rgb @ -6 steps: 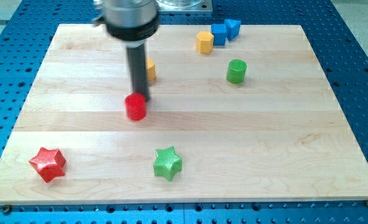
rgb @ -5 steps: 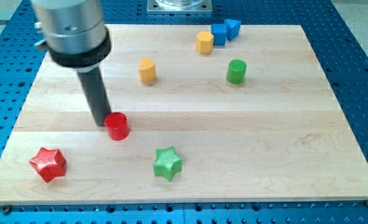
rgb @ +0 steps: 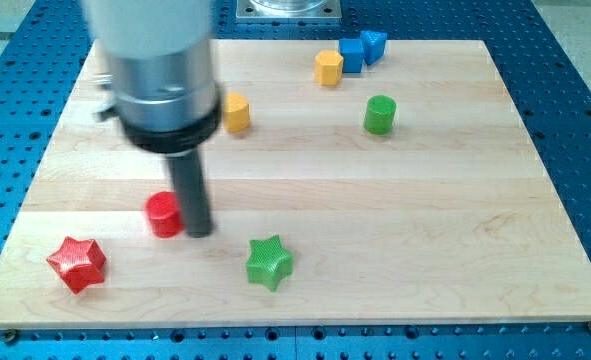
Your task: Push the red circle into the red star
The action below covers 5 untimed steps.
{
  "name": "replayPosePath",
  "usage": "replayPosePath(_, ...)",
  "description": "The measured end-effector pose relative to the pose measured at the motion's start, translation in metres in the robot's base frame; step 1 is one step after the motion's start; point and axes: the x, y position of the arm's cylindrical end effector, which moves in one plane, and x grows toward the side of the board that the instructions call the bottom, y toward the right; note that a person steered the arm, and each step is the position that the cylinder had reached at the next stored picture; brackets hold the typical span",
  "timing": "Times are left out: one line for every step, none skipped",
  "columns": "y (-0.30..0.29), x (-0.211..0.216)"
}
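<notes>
Camera view: tip is set touching the right side of the red circle, which lies up-right of the red star, well apart; pushing stage judged underway, further down-left shove required; no jawed end effector is fitted.

The red circle is a short, upright red cylinder with a flat round top, standing on the pale wooden board in the lower left part of the frame. Its right side is partly hidden. The red star lies flat on the board near the lower left corner of the frame, its ridged top facing up and its points spread outward. The circle sits up and to the right of the star, near it but clearly apart, with bare wood between them.
</notes>
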Motion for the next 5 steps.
replayPosePath(-0.029,0.002)
replayPosePath(-0.023,-0.025)
replayPosePath(-0.042,-0.036)
replayPosePath(-0.073,0.000)
replayPosePath(-0.079,0.018)
